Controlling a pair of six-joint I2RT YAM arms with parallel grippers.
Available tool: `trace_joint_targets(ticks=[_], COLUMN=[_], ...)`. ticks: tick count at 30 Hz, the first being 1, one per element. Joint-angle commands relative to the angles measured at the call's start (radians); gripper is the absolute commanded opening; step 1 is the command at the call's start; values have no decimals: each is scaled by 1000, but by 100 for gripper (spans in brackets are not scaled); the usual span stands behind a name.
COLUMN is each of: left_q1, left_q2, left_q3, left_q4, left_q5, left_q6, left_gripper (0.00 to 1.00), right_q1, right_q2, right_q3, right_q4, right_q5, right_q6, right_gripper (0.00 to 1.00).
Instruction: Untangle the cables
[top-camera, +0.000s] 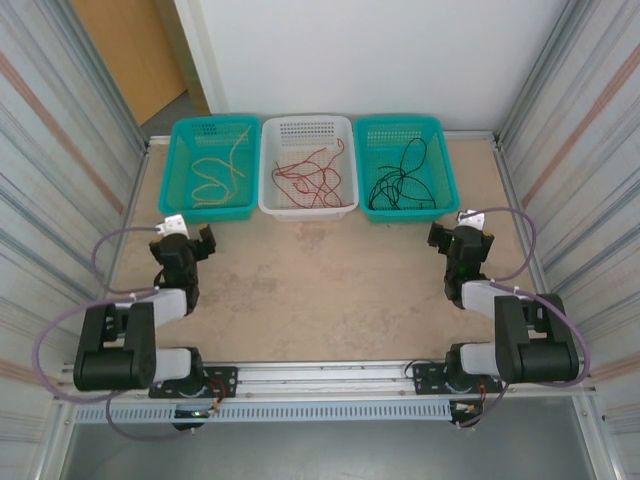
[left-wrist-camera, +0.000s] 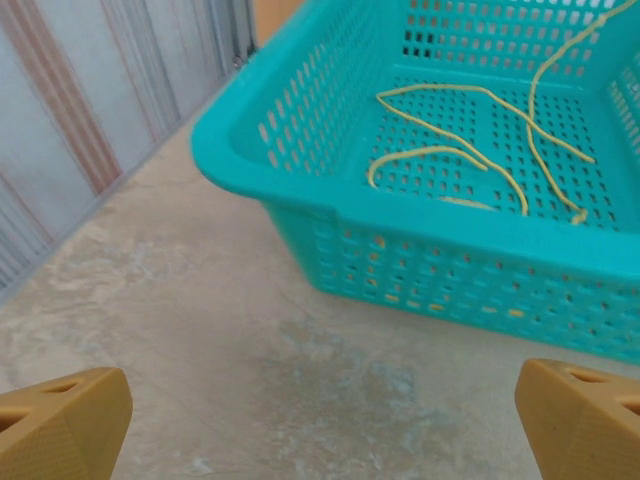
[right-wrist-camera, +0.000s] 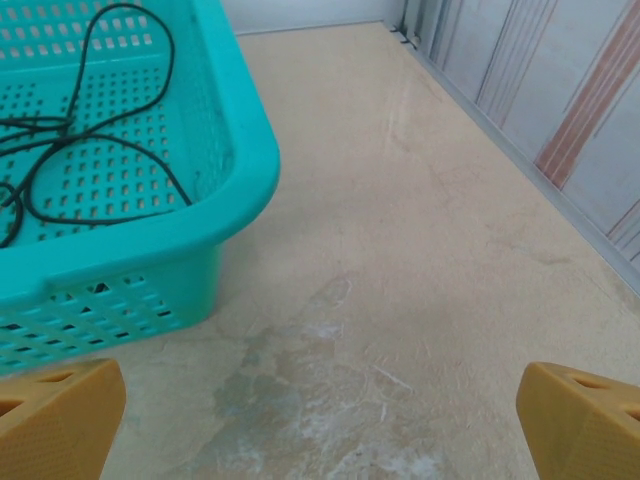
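The table (top-camera: 320, 290) between my two arms is bare, with no loose wire lying on it, so I judge the sorting essentially done.

Ahead of the tools, along the far edge, three baskets stand touching in a row. The left teal basket (top-camera: 205, 213) sits just beyond the left gripper (top-camera: 188, 232). The right teal basket (top-camera: 410, 215) sits beyond the right gripper (top-camera: 458, 232), off to its left. The white basket (top-camera: 307, 211) lies between them, forward of the gap between both tools.

Both grippers hover low over the table near their own baskets, fingers spread wide apart and holding nothing.

Each colour has its own basket. The yellow cables (left-wrist-camera: 460, 150) are in the one ahead of the left gripper, the red cables (top-camera: 312, 175) in the white one, and the black cables (right-wrist-camera: 90, 130) in the one by the right gripper.

What may be left is small. The yellow strands cross one another loosely, and the black ones bunch together at one spot. I cannot tell whether that is a real knot or only overlap. If it is overlap, I have nothing more to pull apart.
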Motion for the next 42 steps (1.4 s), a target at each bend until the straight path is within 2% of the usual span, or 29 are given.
trace_joint_targets(ticks=[1, 2, 7, 10, 12, 14, 17, 18, 23, 29, 30, 42], left_q1=[-2, -2, -7, -25, -29, -31, -31, -32, -33, -31, -31, -58], left_q2=[42, 34, 93, 198, 147, 184, 158, 174, 173, 171, 171, 182], left_q3=[-18, -6, -7, -24, 6, 3, 34, 34, 45, 63, 64, 105], left_q4=[157, 115, 191, 352, 201, 274, 169, 198, 171, 132, 131, 68], left_q5=[46, 84, 180, 133, 143, 139, 150, 148, 159, 169, 169, 119], left_q6=[12, 22, 75, 97, 86, 99, 94, 100, 102, 103, 103, 120], left_gripper=[99, 99, 99, 99, 99, 99, 99, 99, 99, 99, 99, 99], right_q1=[0, -4, -2, 5, 4, 5, 8, 19, -13, -84, -92, -76], right_q2=[-66, -83, -116, -140, -141, -125, -19, 11, 233, 229, 235, 230], right_q3=[-4, -21, -11, -44, -62, -69, -42, -4, -5, 92, 79, 79], right_q4=[-37, -26, -106, -65, -17, 28, 128, 99, 326, 121, 161, 149], right_q5=[-14, -27, -42, -69, -103, -126, -170, -163, -247, -331, -345, -320], right_q6=[-4, 0, 10, 2, -7, 1, -30, -57, -87, -19, -17, -25], right_gripper=[99, 99, 99, 99, 99, 99, 99, 99, 99, 99, 99, 99])
